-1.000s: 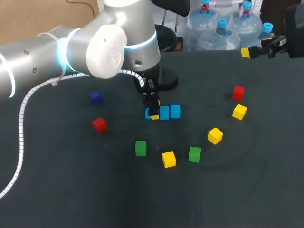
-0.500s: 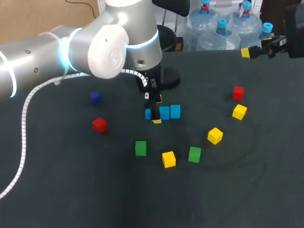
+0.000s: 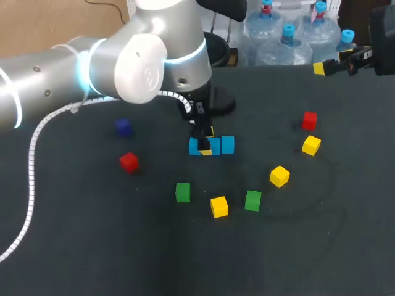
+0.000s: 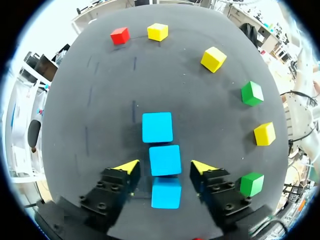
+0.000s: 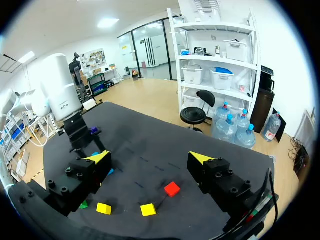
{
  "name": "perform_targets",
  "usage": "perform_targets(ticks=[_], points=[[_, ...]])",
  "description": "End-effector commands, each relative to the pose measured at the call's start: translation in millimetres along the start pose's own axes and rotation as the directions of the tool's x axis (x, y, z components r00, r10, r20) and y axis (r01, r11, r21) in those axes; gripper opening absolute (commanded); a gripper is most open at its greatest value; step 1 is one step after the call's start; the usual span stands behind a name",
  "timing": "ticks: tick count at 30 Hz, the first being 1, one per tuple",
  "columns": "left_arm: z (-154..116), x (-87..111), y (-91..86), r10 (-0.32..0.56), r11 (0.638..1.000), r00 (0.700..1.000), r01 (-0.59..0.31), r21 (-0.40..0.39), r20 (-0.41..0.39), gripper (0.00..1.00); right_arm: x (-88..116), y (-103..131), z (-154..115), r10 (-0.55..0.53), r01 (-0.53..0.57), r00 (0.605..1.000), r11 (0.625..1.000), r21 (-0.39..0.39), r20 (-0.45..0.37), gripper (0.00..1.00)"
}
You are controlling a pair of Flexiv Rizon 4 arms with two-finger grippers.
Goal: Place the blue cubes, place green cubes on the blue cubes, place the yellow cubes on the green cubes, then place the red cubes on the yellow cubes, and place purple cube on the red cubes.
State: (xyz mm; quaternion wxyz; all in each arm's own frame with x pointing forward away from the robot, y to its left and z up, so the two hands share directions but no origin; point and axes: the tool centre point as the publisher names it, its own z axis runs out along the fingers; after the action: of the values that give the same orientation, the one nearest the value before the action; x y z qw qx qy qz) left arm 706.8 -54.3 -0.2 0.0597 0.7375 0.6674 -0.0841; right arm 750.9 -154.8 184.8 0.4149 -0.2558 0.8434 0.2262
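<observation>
Three light blue cubes [image 3: 228, 145] lie in a touching row mid-table. My left gripper [image 3: 207, 142] hangs over the row, open. In the left wrist view [image 4: 165, 167] its yellow tips flank the middle blue cube [image 4: 165, 156], with a gap on each side. Loose on the table are two green cubes [image 3: 182, 192] [image 3: 253, 200], three yellow cubes [image 3: 219, 206] [image 3: 279, 176] [image 3: 311, 145], two red cubes [image 3: 129, 161] [image 3: 310, 120] and a dark purple cube [image 3: 124, 127]. My right gripper [image 3: 333, 63] is at the far right edge, open and empty [image 5: 149, 158].
The left arm [image 3: 92, 68] spans the far left of the table, with its cable hanging down beside it. The colored cubes form a loose arc in front of and to the right of the blue row. The black round shape behind the blue cubes is part of my left hand.
My left gripper let go of the left end blue cube, opened wide, then narrowed and shifted slightly right over the row. The right arm kept still.
</observation>
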Motion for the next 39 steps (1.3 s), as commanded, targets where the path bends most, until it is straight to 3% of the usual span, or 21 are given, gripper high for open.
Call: perform_targets(ticks=[1, 5, 15, 18, 19, 20, 39], points=[[0.1, -2.8, 0.9, 0.010, 1.000, 1.000, -0.010, 0.009, -0.004, 0.53, 0.2, 0.0, 0.5, 0.000, 0.000, 1.000, 1.000, 0.001, 0.001, 1.00], [0.6, -3.3, 0.5, 0.019, 1.000, 1.000, -0.019, 0.015, -0.007, 0.58, 0.2, 0.0, 0.5, 0.000, 0.000, 1.000, 1.000, 0.001, 0.001, 1.00], [2.1, 0.2, 1.9, 0.014, 1.000, 1.000, -0.014, 0.012, -0.012, 0.43, 0.2, 0.0, 0.5, 0.000, 0.000, 1.000, 1.000, 0.001, 0.001, 1.00], [2.3, 0.8, 2.3, 0.012, 1.000, 1.000, -0.012, 0.009, -0.013, 0.32, 0.2, 0.0, 0.5, 0.000, 0.000, 1.000, 1.000, 0.001, 0.001, 1.00], [2.2, 1.0, 2.3, 0.011, 1.000, 1.000, -0.011, 0.007, -0.014, 0.05, 0.2, 0.0, 0.5, 0.000, 0.000, 1.000, 1.000, 0.001, 0.001, 1.00], [2.1, 1.2, 2.4, 0.011, 1.000, 1.000, -0.011, 0.006, -0.014, 0.00, 0.2, 0.0, 0.5, 0.000, 0.000, 1.000, 1.000, 0.001, 0.001, 1.00], [2.2, 4.0, 4.7, -0.002, 1.000, 1.000, 0.002, 0.000, -0.016, 0.03, 0.2, 0.0, 0.5, 0.000, 0.000, 1.000, 1.000, 0.001, 0.001, 1.00]])
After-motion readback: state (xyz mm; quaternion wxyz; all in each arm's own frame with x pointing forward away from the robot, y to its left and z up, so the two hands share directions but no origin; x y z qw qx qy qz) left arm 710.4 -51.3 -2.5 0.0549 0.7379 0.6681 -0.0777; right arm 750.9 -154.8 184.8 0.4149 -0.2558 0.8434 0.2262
